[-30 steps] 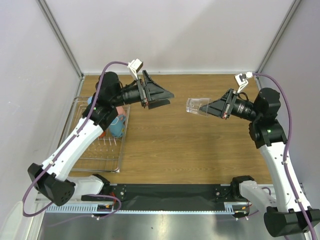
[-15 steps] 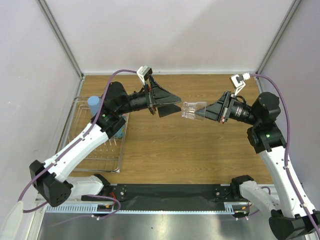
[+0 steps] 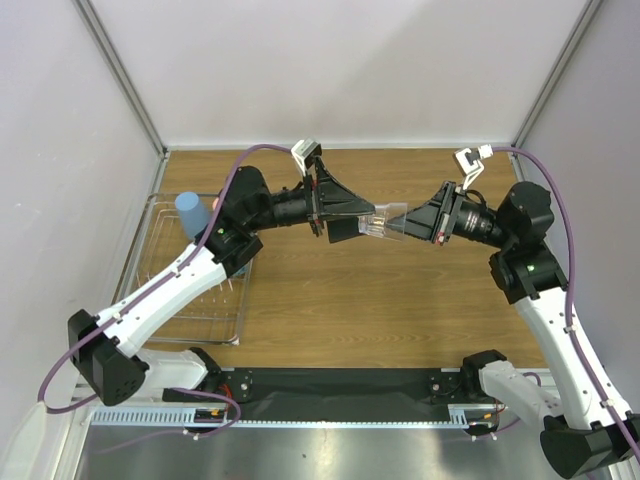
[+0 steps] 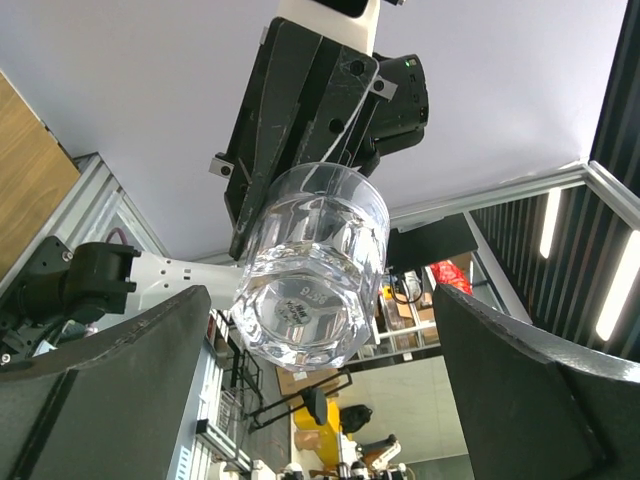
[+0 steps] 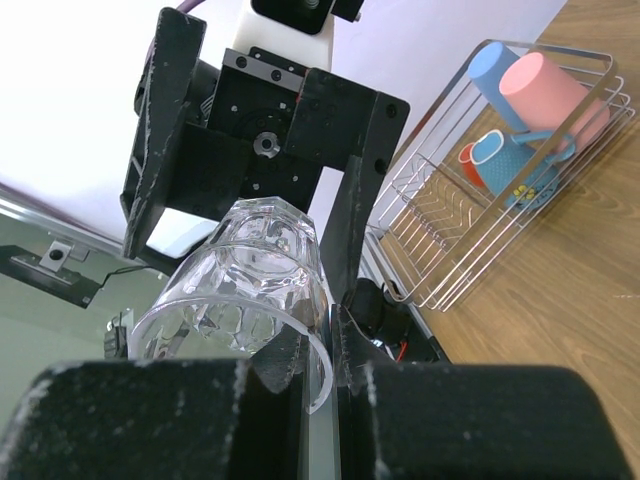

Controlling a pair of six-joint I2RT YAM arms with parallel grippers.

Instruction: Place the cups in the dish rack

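The tiny clear glass point(image 3: 379, 222) hangs in mid-air over the table's middle. My right gripper point(image 3: 408, 222) is shut on its rim, one finger inside and one outside, as the right wrist view shows point(image 5: 325, 340). My left gripper point(image 3: 350, 218) is open and its fingers straddle the glass's base point(image 4: 310, 265) with gaps on both sides. The wire dish rack point(image 5: 450, 270) lies at the left. It holds the pink tumbler point(image 5: 545, 85), the light-blue tumbler point(image 5: 490, 70), the orange mug point(image 5: 470, 160) and the blue-grey mug point(image 5: 512, 160).
The rack's near rim point(image 3: 200, 340) lies close to the left arm's base. Grey walls close in the wooden table point(image 3: 400, 300) on three sides. The black base strip point(image 3: 340, 385) runs along the near edge.
My left gripper has swung right and my right gripper has carried the glass left. The glass's base, once apart from the left fingers, now lies between them.
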